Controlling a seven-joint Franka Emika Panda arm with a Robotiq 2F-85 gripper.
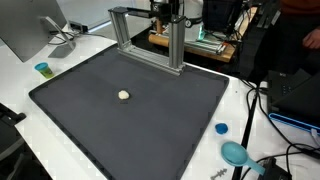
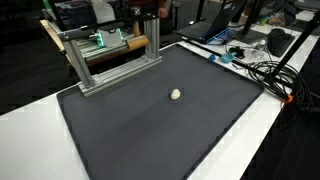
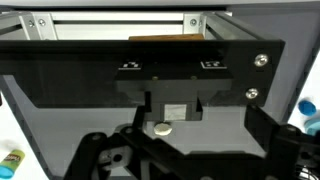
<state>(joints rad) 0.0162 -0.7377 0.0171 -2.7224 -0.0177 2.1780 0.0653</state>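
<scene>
A small round white object [image 1: 124, 95] [image 2: 176, 94] lies alone near the middle of a dark mat [image 1: 160, 130] [image 2: 140, 135]. In the wrist view the white object [image 3: 161, 128] sits on the mat far below my gripper [image 3: 185, 152]. The gripper is open, its dark fingers [image 3: 95, 152] spread wide at the bottom of the picture with nothing between them. The arm [image 1: 166, 10] stands high at the back, over an aluminium frame [image 1: 148, 42] [image 2: 112, 56], well away from the white object.
The aluminium frame stands on the mat's far edge. A yellow-green tub [image 1: 43, 69], a blue lid [image 1: 221, 128] and a teal scoop [image 1: 236, 153] lie on the white table around the mat. A monitor [image 1: 30, 28] and cables [image 2: 268, 68] line the sides.
</scene>
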